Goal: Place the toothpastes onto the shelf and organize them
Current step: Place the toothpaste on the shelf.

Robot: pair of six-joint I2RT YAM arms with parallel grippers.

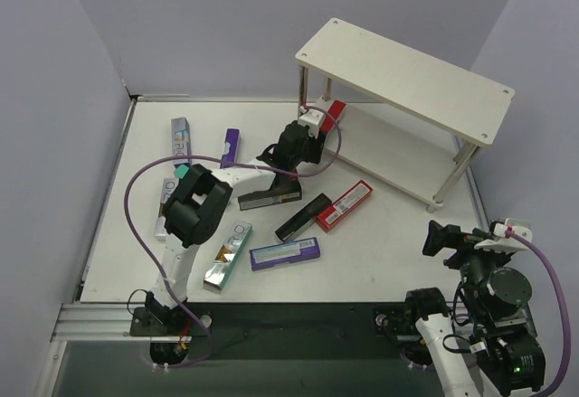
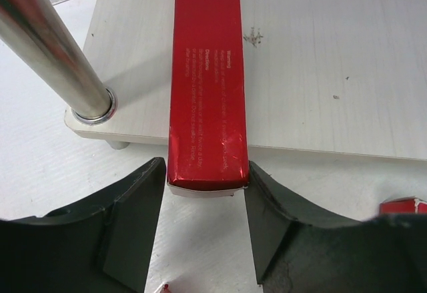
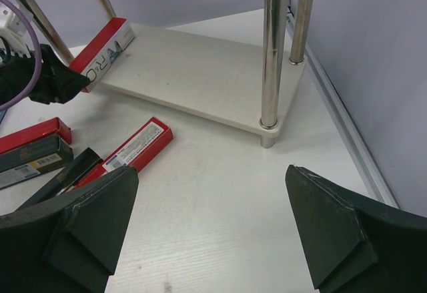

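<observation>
Black fingers [image 2: 127,219] of the left gripper [image 2: 205,166] are seen flanking the near end of a red carton [image 2: 207,73]. The right finger is touched by the carton's corner and only a hairline shows at the other; whether the carton is clamped cannot be told. The carton is laid lengthwise on the lower board [image 2: 333,73] of the shelf [image 1: 407,76], straight ahead of the gripper, its near end overhanging the board's front edge. Just left of the gripper a metal leg [image 2: 53,46] is set into the board's corner, close beside the carton. Right of the carton the board is bare along its edge.

The right gripper [image 3: 213,226] is held with fingers wide apart and nothing between them. Bare table [image 3: 220,173] is seen directly ahead of it, up to the board's near corner, where one leg is planted. Ahead and to its left a second red carton [image 3: 133,147] and a black carton [image 3: 67,173] are laid flat, apart from the board's edge. To its right the table is bounded by a rail [image 3: 340,119] against the wall.

From above, other cartons [image 1: 285,253] are seen scattered behind the left gripper, well apart from the shelf.
</observation>
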